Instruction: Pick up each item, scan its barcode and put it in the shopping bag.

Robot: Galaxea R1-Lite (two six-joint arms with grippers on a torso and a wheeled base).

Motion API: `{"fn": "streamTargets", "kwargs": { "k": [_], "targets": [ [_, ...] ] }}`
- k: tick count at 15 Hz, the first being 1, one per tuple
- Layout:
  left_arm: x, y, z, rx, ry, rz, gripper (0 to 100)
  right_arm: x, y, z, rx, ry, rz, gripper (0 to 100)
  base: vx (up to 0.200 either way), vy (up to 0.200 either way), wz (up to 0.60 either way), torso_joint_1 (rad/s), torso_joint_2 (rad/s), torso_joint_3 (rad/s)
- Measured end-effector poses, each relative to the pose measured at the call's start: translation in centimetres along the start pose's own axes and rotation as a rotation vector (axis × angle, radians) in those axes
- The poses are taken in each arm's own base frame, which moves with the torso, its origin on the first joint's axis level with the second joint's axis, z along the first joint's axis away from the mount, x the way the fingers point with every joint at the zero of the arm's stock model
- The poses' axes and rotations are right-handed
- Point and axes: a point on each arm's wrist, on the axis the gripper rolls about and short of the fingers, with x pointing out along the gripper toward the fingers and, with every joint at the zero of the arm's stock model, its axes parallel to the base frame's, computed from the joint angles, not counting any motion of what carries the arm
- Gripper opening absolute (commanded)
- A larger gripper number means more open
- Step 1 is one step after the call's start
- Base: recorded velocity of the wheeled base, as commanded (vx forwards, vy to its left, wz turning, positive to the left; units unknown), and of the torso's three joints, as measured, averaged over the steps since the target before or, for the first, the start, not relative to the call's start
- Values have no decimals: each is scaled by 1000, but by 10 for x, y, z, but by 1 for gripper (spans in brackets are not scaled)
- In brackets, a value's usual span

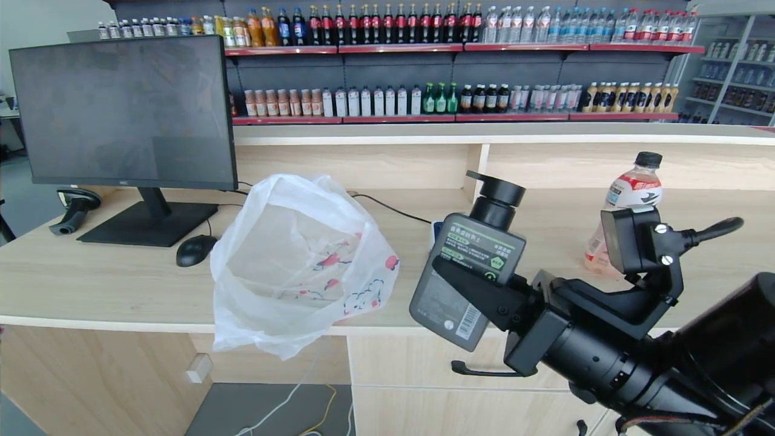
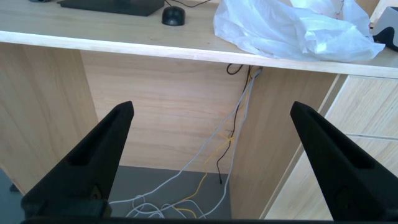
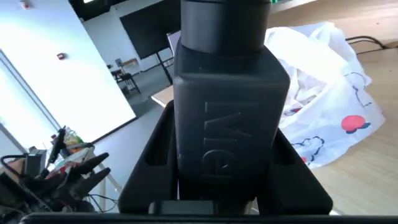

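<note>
My right gripper (image 1: 478, 290) is shut on a dark grey pump bottle (image 1: 466, 272), held tilted above the counter's front edge, just right of the shopping bag. Its barcode label faces the head camera, and the black pump head points up and back. In the right wrist view the pump bottle (image 3: 227, 118) sits between the fingers (image 3: 155, 155). The white plastic shopping bag (image 1: 300, 260) stands open on the counter, also seen as the bag (image 2: 292, 28) and the bag (image 3: 323, 106). My left gripper (image 2: 211, 168) hangs open below the counter's front. A barcode scanner (image 1: 74, 209) lies at the far left.
A monitor (image 1: 124, 112) on its stand and a black mouse (image 1: 195, 249) occupy the counter's left. A drink bottle with a black cap (image 1: 629, 209) stands at the right. Cables (image 2: 224, 155) dangle under the counter (image 1: 109, 284). Stocked shelves line the back.
</note>
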Motion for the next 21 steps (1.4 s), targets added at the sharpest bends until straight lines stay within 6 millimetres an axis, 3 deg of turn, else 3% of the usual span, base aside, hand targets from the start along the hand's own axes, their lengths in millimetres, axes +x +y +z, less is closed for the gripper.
{"fn": "streamTargets", "kwargs": {
  "k": [4,9,12,21],
  "targets": [
    [0,0,0,0,0,0,100,-1,24,0,104,32,150,0,0,0,0,0,0,0],
    [0,0,0,0,0,0,100,-1,47,23,216,-34,261,0,0,0,0,0,0,0],
    [0,0,0,0,0,0,100,4,53,36,214,-90,296,0,0,0,0,0,0,0],
    [0,0,0,0,0,0,100,0,59,39,209,-96,322,0,0,0,0,0,0,0]
  ]
}}
